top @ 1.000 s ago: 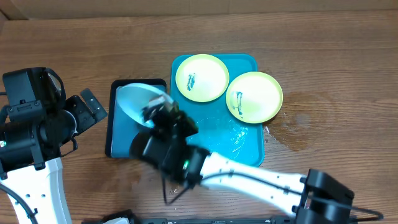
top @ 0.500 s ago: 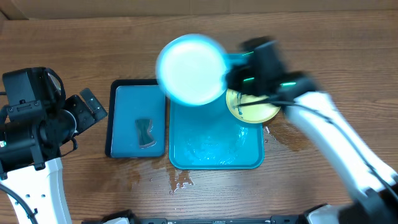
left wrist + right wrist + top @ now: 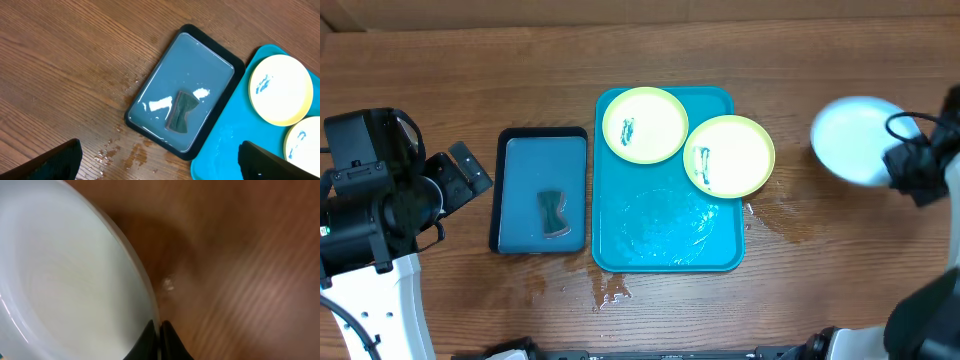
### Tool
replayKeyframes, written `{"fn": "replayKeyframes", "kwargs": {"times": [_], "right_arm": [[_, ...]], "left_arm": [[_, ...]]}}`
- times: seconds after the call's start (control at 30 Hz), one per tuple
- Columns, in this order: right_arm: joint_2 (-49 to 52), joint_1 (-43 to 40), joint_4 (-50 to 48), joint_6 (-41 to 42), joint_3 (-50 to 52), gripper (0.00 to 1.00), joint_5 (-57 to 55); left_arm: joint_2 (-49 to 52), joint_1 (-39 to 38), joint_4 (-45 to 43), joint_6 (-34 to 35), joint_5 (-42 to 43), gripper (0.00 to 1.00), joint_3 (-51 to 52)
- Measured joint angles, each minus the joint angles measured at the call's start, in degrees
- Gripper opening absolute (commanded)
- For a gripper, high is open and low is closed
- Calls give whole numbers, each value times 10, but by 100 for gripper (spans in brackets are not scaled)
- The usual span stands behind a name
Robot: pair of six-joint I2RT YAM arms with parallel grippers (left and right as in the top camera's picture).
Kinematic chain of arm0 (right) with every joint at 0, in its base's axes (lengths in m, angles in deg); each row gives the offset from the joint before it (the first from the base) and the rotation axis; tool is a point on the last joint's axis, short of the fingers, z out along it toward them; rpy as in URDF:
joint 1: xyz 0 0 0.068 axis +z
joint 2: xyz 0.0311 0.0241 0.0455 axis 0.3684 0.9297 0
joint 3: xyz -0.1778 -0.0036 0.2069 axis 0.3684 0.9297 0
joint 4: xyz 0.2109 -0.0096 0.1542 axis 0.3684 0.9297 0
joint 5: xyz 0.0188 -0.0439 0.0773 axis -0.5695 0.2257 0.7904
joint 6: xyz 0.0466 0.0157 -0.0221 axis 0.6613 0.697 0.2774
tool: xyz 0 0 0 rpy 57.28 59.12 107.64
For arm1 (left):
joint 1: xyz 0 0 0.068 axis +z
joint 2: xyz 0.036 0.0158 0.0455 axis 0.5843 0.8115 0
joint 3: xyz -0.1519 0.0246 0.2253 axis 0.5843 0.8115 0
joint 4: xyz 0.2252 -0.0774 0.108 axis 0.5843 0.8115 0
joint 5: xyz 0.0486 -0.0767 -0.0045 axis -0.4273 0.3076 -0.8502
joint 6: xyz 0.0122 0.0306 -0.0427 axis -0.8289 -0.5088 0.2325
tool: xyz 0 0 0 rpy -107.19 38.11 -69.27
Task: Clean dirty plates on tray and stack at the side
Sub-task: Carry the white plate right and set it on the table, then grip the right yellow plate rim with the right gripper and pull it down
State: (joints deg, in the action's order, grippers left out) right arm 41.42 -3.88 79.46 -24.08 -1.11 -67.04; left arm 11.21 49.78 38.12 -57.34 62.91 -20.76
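Two plates with teal smears lie on the teal tray (image 3: 660, 235): one at its back left (image 3: 644, 124), one at its back right (image 3: 730, 154), overlapping the tray's right rim. Both show in the left wrist view (image 3: 281, 89) (image 3: 305, 145). My right gripper (image 3: 900, 165) is shut on the rim of a third, pale plate (image 3: 858, 138) and holds it over the table to the right of the tray. In the right wrist view the fingers (image 3: 160, 330) pinch that plate's edge (image 3: 65, 280). My left gripper (image 3: 160, 165) is open and empty over the table left of the tray.
A smaller black-rimmed blue tray (image 3: 542, 150) holding water and a dark sponge (image 3: 554, 213) lies left of the teal tray. Water drops lie on the wood in front of both trays (image 3: 610, 290). A wet patch marks the table right of the teal tray (image 3: 790, 215).
My right arm has swung from the black-rimmed tray across the teal tray to the far right, carrying the pale plate with it. The left arm has not moved.
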Motion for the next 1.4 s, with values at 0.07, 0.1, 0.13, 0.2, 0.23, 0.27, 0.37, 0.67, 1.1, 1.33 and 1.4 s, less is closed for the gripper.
{"fn": "replayKeyframes", "kwargs": {"times": [0.07, 0.1, 0.13, 0.2, 0.23, 0.27, 0.37, 0.67, 1.1, 1.33, 1.4], "right_arm": [[22, -17, -11, 0, 31, 4, -14], [31, -20, -17, 0, 44, 4, -17], [42, -21, -26, -2, 63, 4, -21], [57, -17, -50, -7, 100, 4, -22], [62, -14, -62, -10, 116, 4, -20], [63, -8, -74, -12, 135, 4, -17], [63, 24, -94, -15, 178, 4, -3], [63, 145, -96, -29, 201, 52, 8], [-32, 181, -199, -160, 146, 58, 186], [-15, 255, -295, -193, 154, 57, 186], [1, 275, -306, -192, 160, 51, 163]], "left_arm": [[0, 0, 0, 0, 0, 100, 0], [0, 0, 0, 0, 0, 100, 0], [0, 0, 0, 0, 0, 100, 0], [0, 0, 0, 0, 0, 100, 0], [0, 0, 0, 0, 0, 100, 0], [0, 0, 0, 0, 0, 100, 0], [0, 0, 0, 0, 0, 100, 0], [0, 0, -2, 0, 6, 100, 0], [0, 0, -2, 0, 40, 100, 0], [0, 0, -2, 0, 67, 100, 0], [0, 0, 2, 0, 70, 100, 0]]}}
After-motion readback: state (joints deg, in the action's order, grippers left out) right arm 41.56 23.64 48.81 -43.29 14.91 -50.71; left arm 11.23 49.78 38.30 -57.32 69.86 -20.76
